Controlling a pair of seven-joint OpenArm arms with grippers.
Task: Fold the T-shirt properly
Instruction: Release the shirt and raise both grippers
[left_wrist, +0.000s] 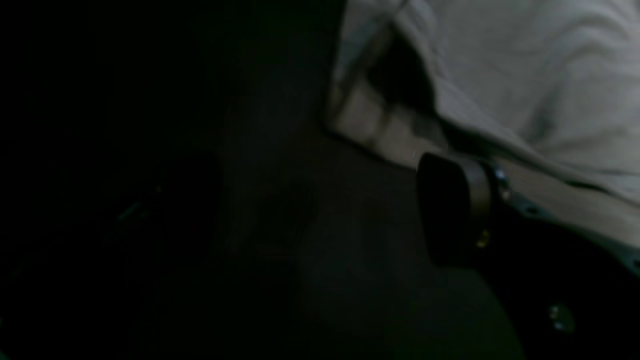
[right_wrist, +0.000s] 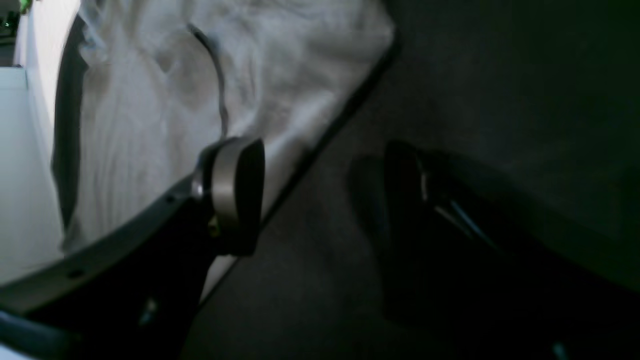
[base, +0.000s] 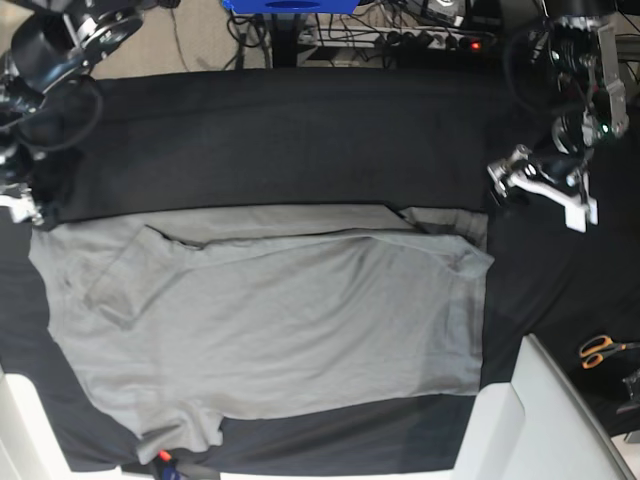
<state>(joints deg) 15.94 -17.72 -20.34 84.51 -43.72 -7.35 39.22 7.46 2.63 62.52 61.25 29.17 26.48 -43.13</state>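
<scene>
The light-grey T-shirt lies spread on the black table cloth, with its far edge turned over in a flat strip. My left gripper hovers just off the shirt's far right corner. In the left wrist view this gripper is open and empty over black cloth, with the shirt at upper right. My right gripper is at the shirt's far left corner. In the right wrist view it is open and empty beside the shirt's edge. The collar is not visible.
Orange-handled scissors lie on the cloth at the right edge. White panels stand at the near right and near left corners. A blue object and cables sit behind the table's far edge.
</scene>
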